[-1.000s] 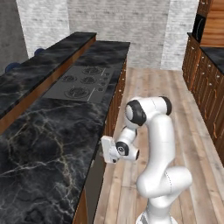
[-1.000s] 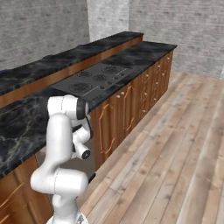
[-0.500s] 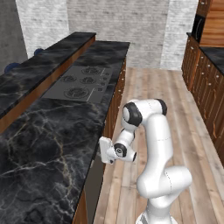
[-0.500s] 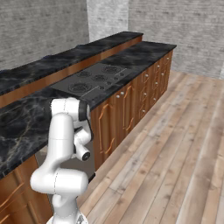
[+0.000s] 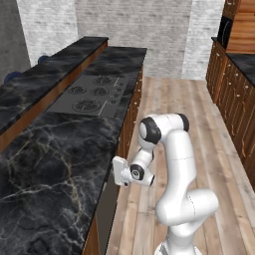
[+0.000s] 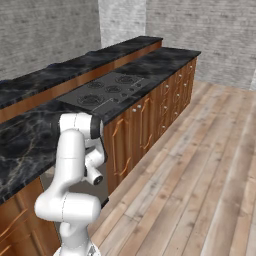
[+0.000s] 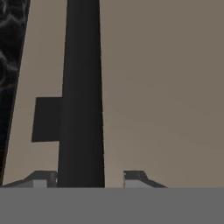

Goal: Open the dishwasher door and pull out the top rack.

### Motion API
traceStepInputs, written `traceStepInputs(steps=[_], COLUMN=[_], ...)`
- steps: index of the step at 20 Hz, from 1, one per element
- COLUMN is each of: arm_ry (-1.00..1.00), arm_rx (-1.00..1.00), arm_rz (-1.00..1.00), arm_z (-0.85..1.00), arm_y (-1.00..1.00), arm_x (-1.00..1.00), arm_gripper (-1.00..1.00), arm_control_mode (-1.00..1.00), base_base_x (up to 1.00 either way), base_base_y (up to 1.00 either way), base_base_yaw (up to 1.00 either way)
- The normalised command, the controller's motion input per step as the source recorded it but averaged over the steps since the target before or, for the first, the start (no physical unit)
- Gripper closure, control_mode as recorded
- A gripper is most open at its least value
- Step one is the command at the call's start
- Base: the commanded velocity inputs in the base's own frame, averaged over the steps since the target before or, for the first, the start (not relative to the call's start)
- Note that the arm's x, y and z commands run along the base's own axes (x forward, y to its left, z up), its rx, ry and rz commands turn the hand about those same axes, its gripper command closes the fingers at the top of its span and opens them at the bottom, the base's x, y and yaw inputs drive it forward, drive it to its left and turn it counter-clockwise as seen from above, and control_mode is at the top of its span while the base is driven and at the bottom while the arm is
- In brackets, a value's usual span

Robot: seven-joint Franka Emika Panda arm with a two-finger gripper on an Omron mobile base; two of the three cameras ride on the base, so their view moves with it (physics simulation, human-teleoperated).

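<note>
A long black marble countertop with white veins [image 5: 45, 169] runs along the left, carrying a flat dark grey cooktop with round burners [image 5: 92, 94]. Reddish-brown wooden cabinet doors with small knobs [image 6: 150, 120] sit beneath it. Light wooden floorboards [image 6: 210, 165] stretch toward a grey brick wall [image 5: 134, 25].

One dishwasher door [image 7: 166, 87] with one dark bar handle [image 7: 82, 96] is seen. One cooktop [image 5: 92, 94] is counted, at 11 o'clock, with four burners.
</note>
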Motion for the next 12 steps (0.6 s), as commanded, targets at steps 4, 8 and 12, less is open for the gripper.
traceStepInputs(steps=[4, 8, 12], arm_ry=[0.00, 0.00, 0.00], arm_rx=[-0.20, -0.19, -0.13], arm_rz=[-0.06, -0.05, -0.03], arm_z=[0.00, 0.00, -0.02], arm_y=[-0.01, -0.25, -0.45], arm_x=[0.00, 0.00, 0.00], arm_gripper=[1.00, 1.00, 1.00], arm_control_mode=[-1.00, -1.00, -1.00], base_base_x=[0.00, 0.00, 0.00], base_base_y=[0.00, 0.00, 0.00], base_base_yaw=[0.00, 0.00, 0.00])
